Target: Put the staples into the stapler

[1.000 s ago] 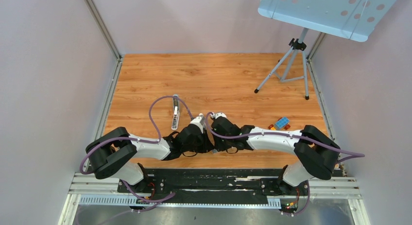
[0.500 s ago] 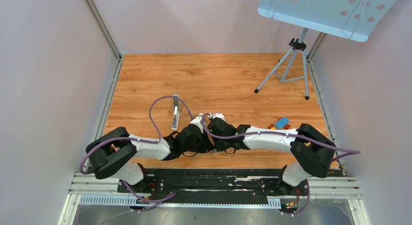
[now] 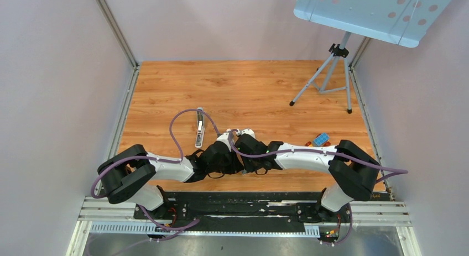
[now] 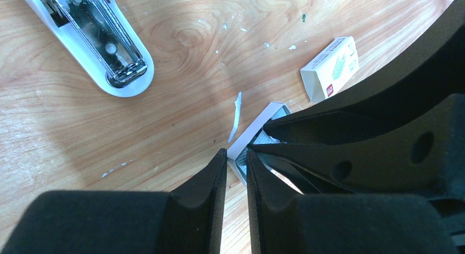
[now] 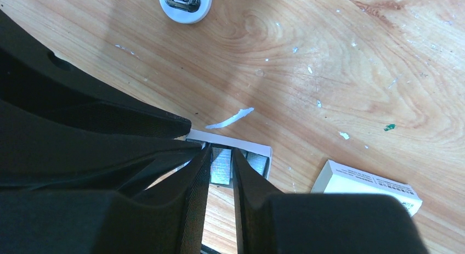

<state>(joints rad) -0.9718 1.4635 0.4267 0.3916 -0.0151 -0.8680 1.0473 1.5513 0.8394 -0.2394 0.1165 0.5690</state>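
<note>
The stapler [image 3: 199, 131] lies open on the wooden floor, and its metal channel shows in the left wrist view [image 4: 104, 40]. Its tip also shows in the right wrist view [image 5: 185, 1]. A small white open tray [image 5: 244, 142] holds grey ribbed staples [image 5: 222, 166]. My right gripper [image 5: 219, 155] is part open around one block of staples inside the tray. My left gripper [image 4: 236, 154] is shut on the tray's wall [image 4: 249, 134] from the other side. Both sets of fingertips meet at the tray, a little to the right of the stapler.
A small white box with a red mark [image 4: 330, 67] lies just beyond the tray, also in the right wrist view [image 5: 364, 188]. A white paper scrap [image 4: 236, 114] lies between tray and stapler. Small coloured pieces [image 3: 319, 140] lie to the right. A tripod [image 3: 332, 73] stands at the back right.
My right arm has shifted slightly left, closer in to the left gripper. The left arm and the stapler have not moved.
</note>
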